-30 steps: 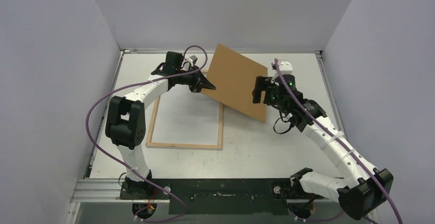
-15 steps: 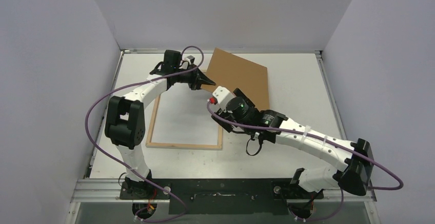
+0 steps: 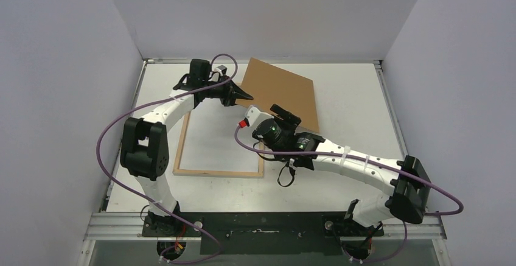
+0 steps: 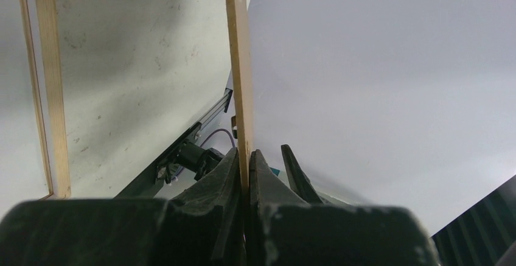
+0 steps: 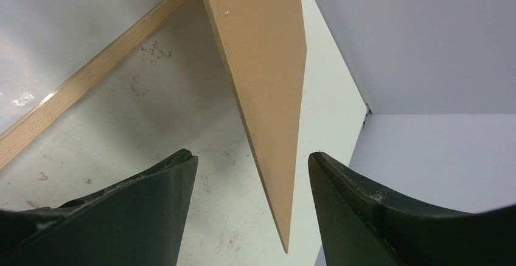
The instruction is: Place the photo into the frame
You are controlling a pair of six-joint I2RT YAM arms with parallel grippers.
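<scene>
The frame [image 3: 219, 173] lies flat on the table at left centre, its light wood rim up around a pale glossy inside [image 5: 55, 28]. I cannot tell whether the photo lies in it; no dark picture shows. My left gripper [image 3: 246, 95] is shut on the left corner of the brown backing board [image 3: 283, 92] and holds it tilted over the frame's far right corner. The left wrist view shows that board [image 4: 239, 65] edge-on between the closed jaws [image 4: 246, 153]. My right gripper [image 3: 285, 114] stands open astride the board's near corner [image 5: 268, 95], with a gap on both sides [image 5: 251, 154].
The frame's wood rim [image 4: 52, 95] runs along the left of the left wrist view. Grey walls enclose the table [image 3: 341, 175] on three sides. Purple cables loop off both arms. The black base rail [image 3: 261, 224] spans the near edge.
My right arm swung from the board's right edge round to its near corner, and its jaws narrowed slightly. The board stayed tilted in about the same place. My left gripper kept its hold.
</scene>
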